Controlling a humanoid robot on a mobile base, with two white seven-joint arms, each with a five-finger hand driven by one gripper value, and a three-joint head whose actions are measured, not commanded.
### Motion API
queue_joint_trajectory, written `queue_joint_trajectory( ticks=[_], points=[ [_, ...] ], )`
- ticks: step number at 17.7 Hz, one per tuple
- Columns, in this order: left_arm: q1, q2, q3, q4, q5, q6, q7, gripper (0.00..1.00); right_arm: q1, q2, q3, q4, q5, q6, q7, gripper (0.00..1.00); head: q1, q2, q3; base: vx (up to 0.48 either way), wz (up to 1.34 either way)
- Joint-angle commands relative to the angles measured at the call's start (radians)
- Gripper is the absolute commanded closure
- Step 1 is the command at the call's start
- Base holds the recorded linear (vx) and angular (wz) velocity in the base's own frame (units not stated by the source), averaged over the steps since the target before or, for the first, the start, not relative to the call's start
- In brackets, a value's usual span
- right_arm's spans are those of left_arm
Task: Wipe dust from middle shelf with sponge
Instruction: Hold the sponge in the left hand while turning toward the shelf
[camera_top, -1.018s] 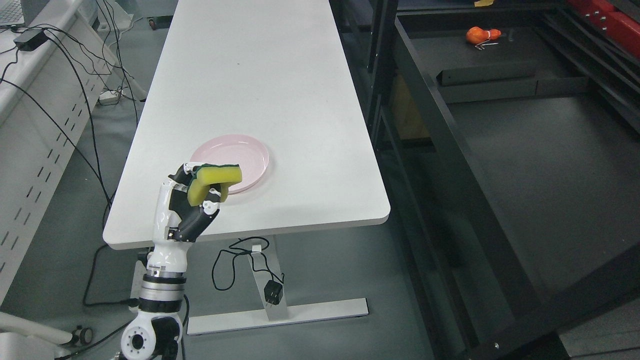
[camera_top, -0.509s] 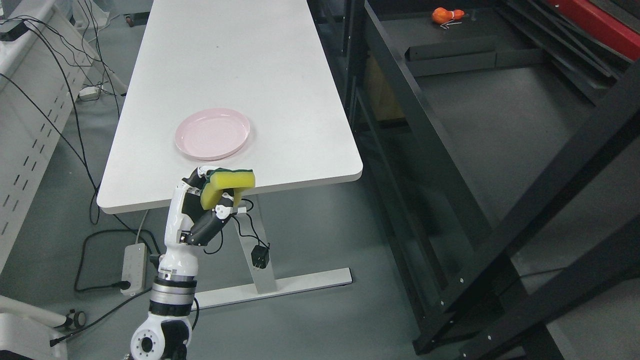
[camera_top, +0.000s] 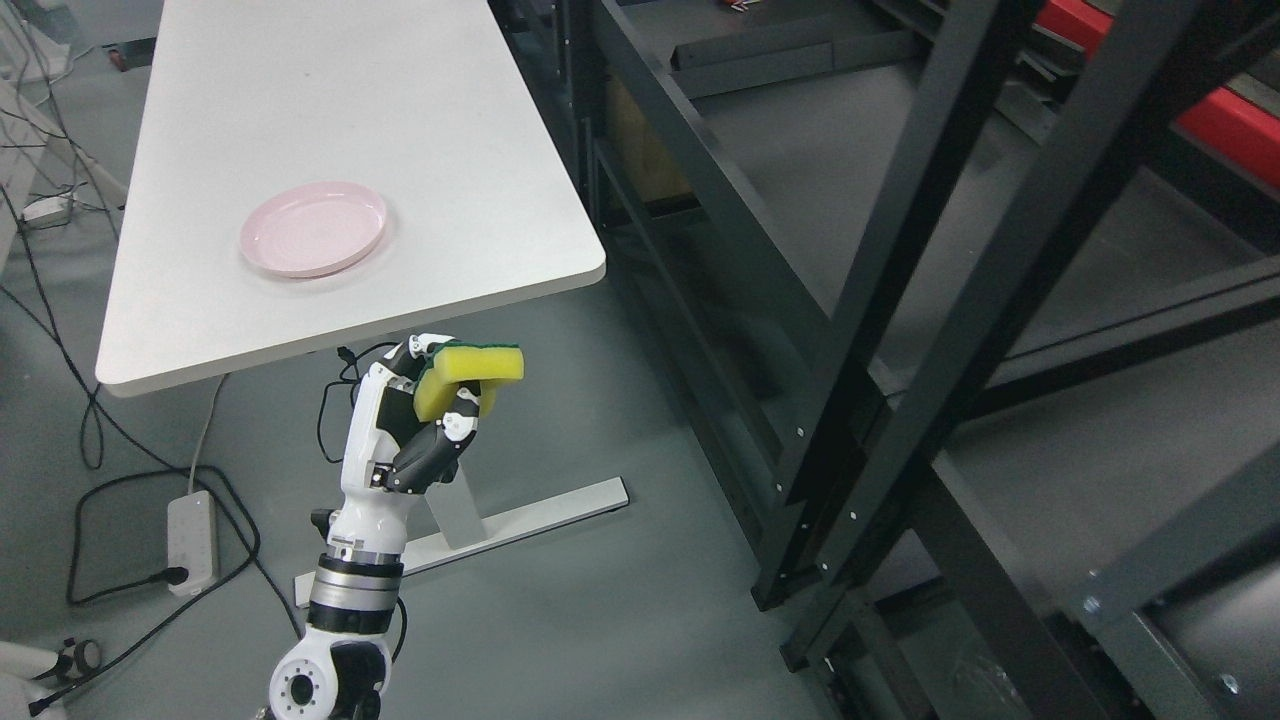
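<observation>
Yellow foam with a green scouring face, the sponge (camera_top: 472, 375) sat clamped in our left hand (camera_top: 415, 430), the fingers (camera_top: 460, 425) curled under and around it so the block jutted out above them. We held it in the air over the grey floor (camera_top: 600, 600), just off the white tabletop (camera_top: 330, 100) with its pink plate (camera_top: 313, 228), left of the black shelf frame (camera_top: 900, 330).
</observation>
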Motion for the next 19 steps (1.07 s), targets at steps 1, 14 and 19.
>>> queue_joint_trajectory(
  ticks=[1,14,19],
  points=[
    [0.0,0.016,-0.009,-0.002,-0.001,0.001,0.0,0.99,0.0,-0.017,0.0,-0.017,0.0,0.001,-0.001,0.0,0.0,0.0,0.0,-0.201,-0.42],
    [0.054,0.016,0.011,-0.003,-0.001,-0.008,0.0,0.99,0.0,-0.017,0.001,-0.017,0.0,0.001,-0.001,0.0,0.0,0.0,0.0,-0.172,-0.54],
    [0.126,0.016,-0.033,-0.04,-0.001,-0.038,-0.012,0.99,0.0,-0.017,0.0,-0.017,0.0,0.001,-0.001,0.0,0.0,0.0,0.0,-0.131,-0.65]
  ],
)
